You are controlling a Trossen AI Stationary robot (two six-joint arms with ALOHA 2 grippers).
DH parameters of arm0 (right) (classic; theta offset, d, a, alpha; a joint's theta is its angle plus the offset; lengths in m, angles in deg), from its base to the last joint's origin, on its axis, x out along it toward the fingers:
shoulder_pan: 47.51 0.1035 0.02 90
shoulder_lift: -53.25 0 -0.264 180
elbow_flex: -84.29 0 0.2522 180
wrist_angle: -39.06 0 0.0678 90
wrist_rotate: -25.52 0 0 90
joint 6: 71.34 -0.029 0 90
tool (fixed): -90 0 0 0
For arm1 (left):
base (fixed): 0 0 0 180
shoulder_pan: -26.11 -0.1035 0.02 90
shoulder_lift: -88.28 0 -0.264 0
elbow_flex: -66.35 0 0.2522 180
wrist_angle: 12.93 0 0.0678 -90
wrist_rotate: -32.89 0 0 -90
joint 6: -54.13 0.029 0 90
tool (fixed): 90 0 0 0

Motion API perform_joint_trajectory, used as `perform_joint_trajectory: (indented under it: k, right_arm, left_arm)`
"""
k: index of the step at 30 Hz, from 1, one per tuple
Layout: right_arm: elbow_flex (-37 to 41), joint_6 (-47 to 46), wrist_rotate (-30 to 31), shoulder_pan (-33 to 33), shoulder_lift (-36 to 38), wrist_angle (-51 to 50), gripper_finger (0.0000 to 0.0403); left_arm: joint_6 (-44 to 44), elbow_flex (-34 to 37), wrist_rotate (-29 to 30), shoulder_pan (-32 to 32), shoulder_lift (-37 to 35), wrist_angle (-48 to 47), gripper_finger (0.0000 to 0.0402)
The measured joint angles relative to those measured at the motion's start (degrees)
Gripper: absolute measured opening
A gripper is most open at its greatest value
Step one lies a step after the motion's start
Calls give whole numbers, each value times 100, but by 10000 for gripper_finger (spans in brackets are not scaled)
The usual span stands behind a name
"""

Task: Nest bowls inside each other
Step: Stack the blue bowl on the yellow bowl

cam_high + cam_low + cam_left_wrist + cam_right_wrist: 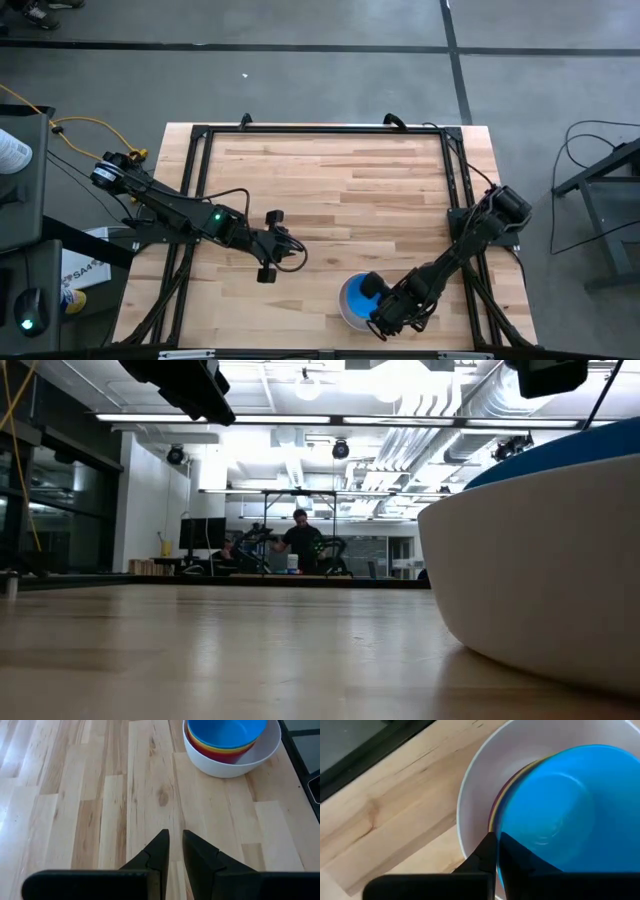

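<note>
Right gripper point(496, 851): fingers closed on the blue bowl's rim, one tip on each side of it. Held by the tips, the blue bowl point(570, 815) sits topmost, canted inside the white bowl point(475, 795); a sliver of yellow and purple rims shows between them, though whether every small bowl is seated flat cannot be told. Step in hand, by judgement: settling the stack or letting go. Best done by opening the fingers before rising straight up, without dragging the blue rim sideways. Left gripper point(175, 845): fingers a narrow gap apart, empty, over bare table point(90, 795), with the stack well ahead of it.
</note>
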Motion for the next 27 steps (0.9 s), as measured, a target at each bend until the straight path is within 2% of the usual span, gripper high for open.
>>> perform_joint_trajectory:
  k: [7,18,27]
  right_arm:
    - [-10,61,80,-33,-70,177,6]
    - [0,-106,158,-36,-68,363,54]
    - [2,-118,166,-9,-68,489,70]
  left_arm:
    - [0,0,0,0,0,-13,51]
    - [0,0,0,0,0,-17,51]
    - [0,0,0,0,0,-17,51]
